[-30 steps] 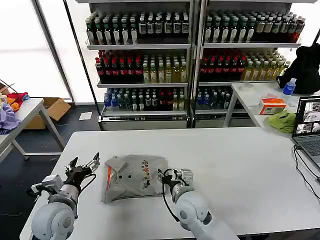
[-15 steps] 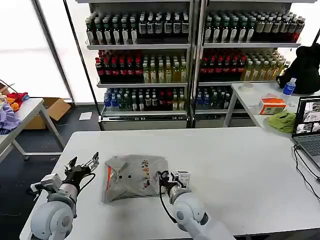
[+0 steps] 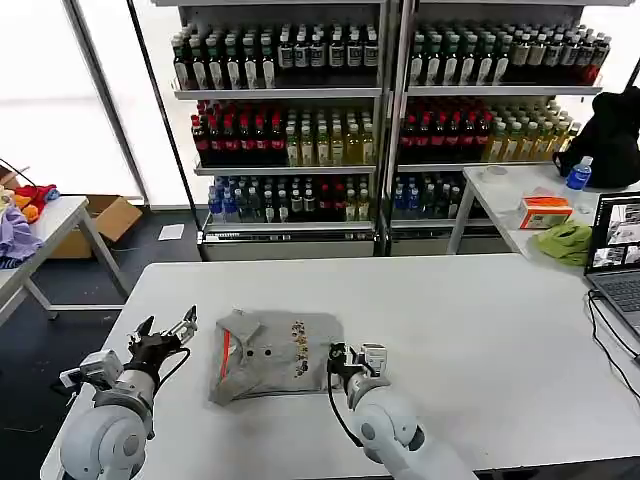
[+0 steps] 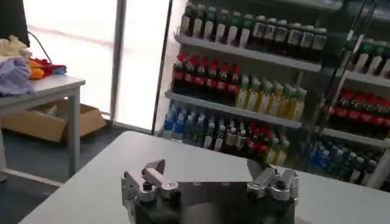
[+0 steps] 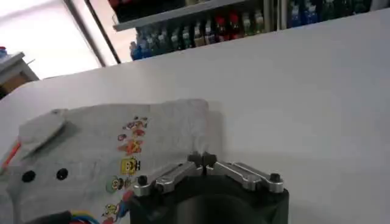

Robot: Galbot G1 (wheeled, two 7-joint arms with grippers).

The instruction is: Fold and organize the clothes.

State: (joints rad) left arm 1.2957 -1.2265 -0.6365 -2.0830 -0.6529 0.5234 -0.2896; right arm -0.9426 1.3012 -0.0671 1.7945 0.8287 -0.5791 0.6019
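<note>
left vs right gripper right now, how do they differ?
The left gripper has its fingers spread open; the right gripper has its fingers shut, tips touching. The left gripper stands apart from the grey shirt, off its collar side; the right gripper sits at the shirt's opposite edge. Both are low over the white table.

Both arms are rounded silver-grey shells with black wrists and black cables looping alongside. The left gripper [image 3: 166, 326] has silver, screw-studded fingers on a black body. The right gripper [image 5: 205, 161] has black-tipped metal fingers with dark screws on a black body.
</note>
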